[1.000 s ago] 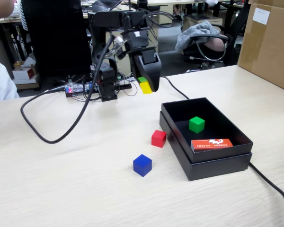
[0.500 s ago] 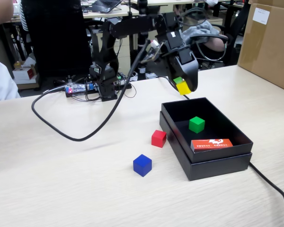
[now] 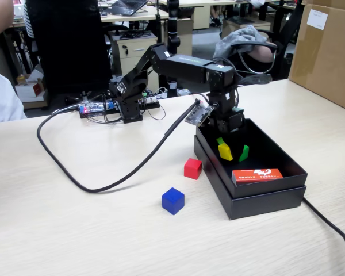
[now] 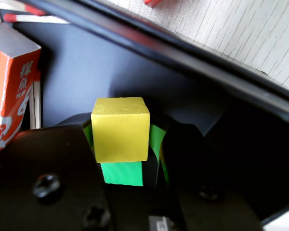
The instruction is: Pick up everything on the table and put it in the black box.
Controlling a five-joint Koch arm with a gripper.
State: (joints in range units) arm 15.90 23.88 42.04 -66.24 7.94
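Reaching down into the black box (image 3: pixel 250 190) from its far rim, gripper (image 3: pixel 225 150) low over the box floor, near the far-left inner corner as the fixed view shows it. Clamped on the yellow cube (image 3: pixel 225 151), which sits tilted between green-taped fingers (image 3: pixel 244 153); in the wrist view the yellow cube (image 4: pixel 120 129) fills the gap with the green cube (image 4: pixel 122 173) just below it. Probably the release step of the second delivery: cube inside the walls, apparently not yet set down. Calling next for a small spread of the jaws to drop the cube, then a straight lift clear of the stepped rim before swinging out.

Still out on the desk: red cube (image 3: pixel 192 168) just beside the box's left wall, toward the far half of the desk; blue cube (image 3: pixel 173 200) nearer the front edge, well apart from the box. Orange-red packet (image 3: pixel 257 175) standing against the box's near wall, also at the left edge of the wrist view (image 4: pixel 9 86).

Hard to make out: green cube partly hidden behind the claw. Contact between yellow cube and box floor impossible to judge. Box floor in the wrist view largely blocked by the claw body.
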